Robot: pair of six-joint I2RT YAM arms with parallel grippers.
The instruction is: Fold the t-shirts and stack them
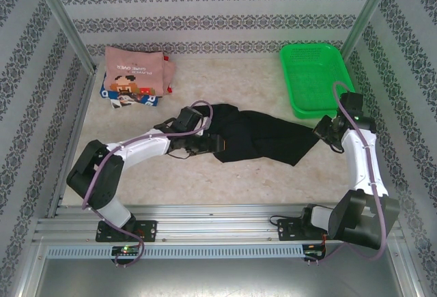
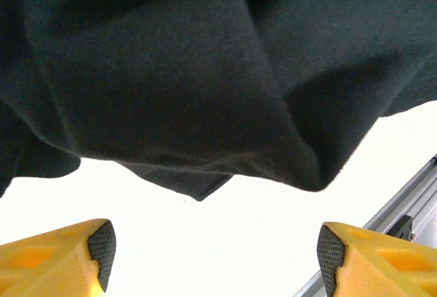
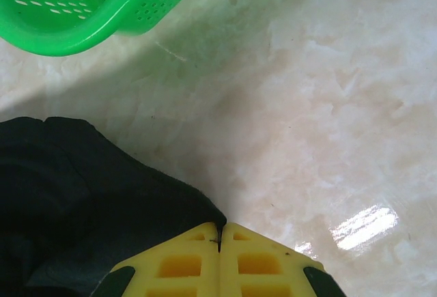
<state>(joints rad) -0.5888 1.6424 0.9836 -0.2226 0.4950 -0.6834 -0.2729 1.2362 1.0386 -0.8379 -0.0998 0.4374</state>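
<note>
Gripping: my right claw (image 3: 220, 232) is clamped flush. The yellow ribbed fingers meet at a thin seam, and a corner of the black t-shirt (image 3: 75, 188) is nipped at the tips.
Left claw: my left claw (image 2: 215, 249) stands wide with nothing between the fingers.
Pads: the pads (image 2: 102, 249) are black cross-hatched rubber, set on orange-yellow wedge bodies.
Black t-shirt, top view: the black t-shirt (image 1: 259, 136) is plain, matte, soft knit. It is bunched into a long crumpled strip across the middle of the table (image 1: 225, 78).
Strip ends: the left claw (image 1: 198, 145) is at the left end and the right claw (image 1: 321, 134) at the right tip.
Left wrist view: the cloth (image 2: 205, 72) hangs in heavy rounded folds with a hemmed edge at the lowest point, just ahead of my open fingers.
Pink t-shirt: the pink t-shirt (image 1: 136, 72) is dusty pink, folded to a rough rectangle at far left, with a blocky pixel moustached figure on top.
Blue-and-white t-shirt: the blue-and-white t-shirt (image 1: 108, 94) lies under the pink one, edges poking out along the near side.
Mesh basket: the mesh basket (image 1: 315, 78) is bright green perforated plastic, a rounded rectangle at far right, well apart from the folded pair.
Table surface: pale marbled and glossy, with glare patches.
Rail: a ribbed aluminium rail (image 2: 403, 208) sits at the table edge.
</note>
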